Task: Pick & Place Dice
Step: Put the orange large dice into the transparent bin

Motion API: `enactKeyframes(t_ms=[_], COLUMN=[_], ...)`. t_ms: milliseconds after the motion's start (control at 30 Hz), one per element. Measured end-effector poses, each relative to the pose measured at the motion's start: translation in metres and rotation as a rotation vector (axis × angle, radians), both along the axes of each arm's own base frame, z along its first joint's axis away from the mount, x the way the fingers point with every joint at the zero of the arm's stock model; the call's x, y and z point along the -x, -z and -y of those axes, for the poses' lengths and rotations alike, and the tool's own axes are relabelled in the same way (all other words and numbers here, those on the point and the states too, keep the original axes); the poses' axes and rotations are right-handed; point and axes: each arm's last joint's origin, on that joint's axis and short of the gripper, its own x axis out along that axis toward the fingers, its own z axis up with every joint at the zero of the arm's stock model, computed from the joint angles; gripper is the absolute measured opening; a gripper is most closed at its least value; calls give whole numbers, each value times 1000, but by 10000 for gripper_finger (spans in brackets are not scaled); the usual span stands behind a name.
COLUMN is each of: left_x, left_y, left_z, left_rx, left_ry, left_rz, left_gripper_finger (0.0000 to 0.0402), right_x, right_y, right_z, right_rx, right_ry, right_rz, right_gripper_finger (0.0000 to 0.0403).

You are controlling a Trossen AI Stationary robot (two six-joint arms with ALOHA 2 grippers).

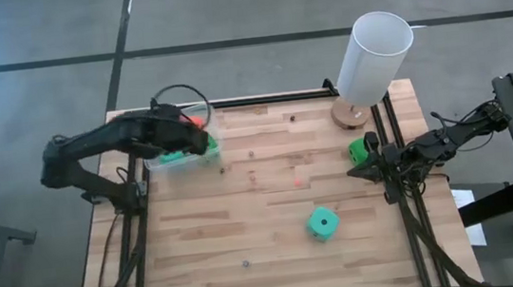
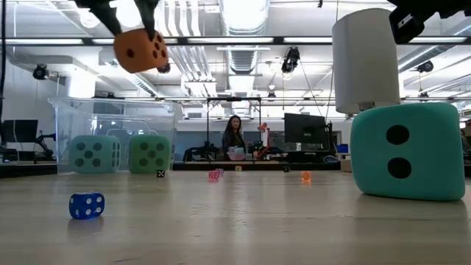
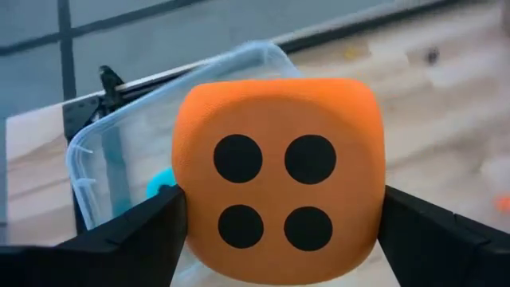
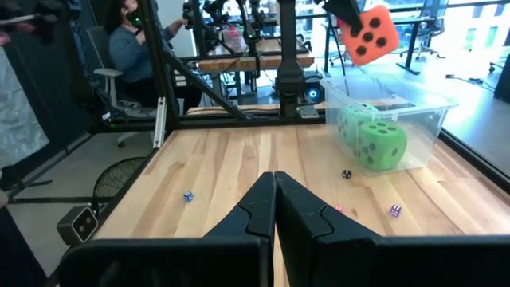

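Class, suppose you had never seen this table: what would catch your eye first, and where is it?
Most striking is the orange die, gripped in the left claw above the clear tub at the table's far left corner. Next, the tall white cylinder at the far right corner, then the teal die alone on the bare wood.

A: The orange die (image 3: 279,183) looks soft and matt, like foam, with flat black dots.

B: And the tub (image 4: 398,108)?

A: Clear, glossy plastic. The table (image 1: 274,218) is pale, smooth wooden planks with a dark metal frame. The teal die (image 2: 406,151) looks matt and slightly grainy.
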Motion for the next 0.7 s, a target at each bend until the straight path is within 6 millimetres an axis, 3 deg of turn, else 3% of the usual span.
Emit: enactKeyframes(t_ms=[133, 333, 700], left_x=[18, 31, 38], left_y=[6, 35, 64], left_z=[-13, -33, -47], left_rx=[5, 46, 84], left_ry=[-110, -285, -399], left_rz=[20, -35, -97], left_gripper_finger=[361, 360, 389], right_x=[0, 0, 0], right_y=[0, 0, 0], right_z=[0, 0, 0], right_rx=[0, 0, 0], right_ry=[0, 0, 0], right_rz=[0, 0, 0], right_gripper_finger=[8, 8, 8])
